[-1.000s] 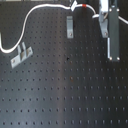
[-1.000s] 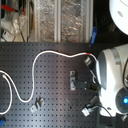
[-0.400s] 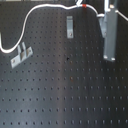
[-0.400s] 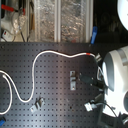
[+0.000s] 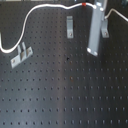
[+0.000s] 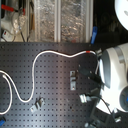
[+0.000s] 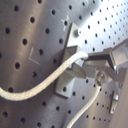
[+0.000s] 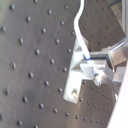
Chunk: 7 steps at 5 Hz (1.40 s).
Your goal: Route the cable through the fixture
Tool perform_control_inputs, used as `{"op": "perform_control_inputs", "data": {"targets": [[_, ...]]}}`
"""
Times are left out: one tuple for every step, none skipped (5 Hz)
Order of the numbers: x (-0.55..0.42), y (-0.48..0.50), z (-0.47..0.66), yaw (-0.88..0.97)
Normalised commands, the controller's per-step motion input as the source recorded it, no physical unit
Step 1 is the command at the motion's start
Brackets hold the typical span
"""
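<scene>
White cable ends gripped at gripper

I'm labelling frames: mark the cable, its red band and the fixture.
cable [image 6: 34, 70], second exterior view, mid-length curve.
red band [image 5: 83, 4], first exterior view, band's middle.
fixture [image 5: 70, 26], first exterior view, upright strip.

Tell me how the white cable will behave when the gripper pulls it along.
The cable probably handles floppy: it lies in loose curves across the board in the second exterior view. It looks thin and light, so the slack would likely trail and swing. In the first wrist view it bends sharply near the fixture.
</scene>
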Motion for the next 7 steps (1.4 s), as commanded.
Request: {"op": "perform_control_inputs", "data": {"targets": [[-0.303, -0.144, -0.06, 0.23], [-0.009, 0.069, -0.01, 0.39], [0.07, 0.111, 0.0, 0.61], [0.128, -0.068, 0.05, 0.54], [0.175, -0.168, 0.11, 0.48], [0.167, -0.188, 0.12, 0.48], [0.099, -0.144, 0.08, 0.43]]}}
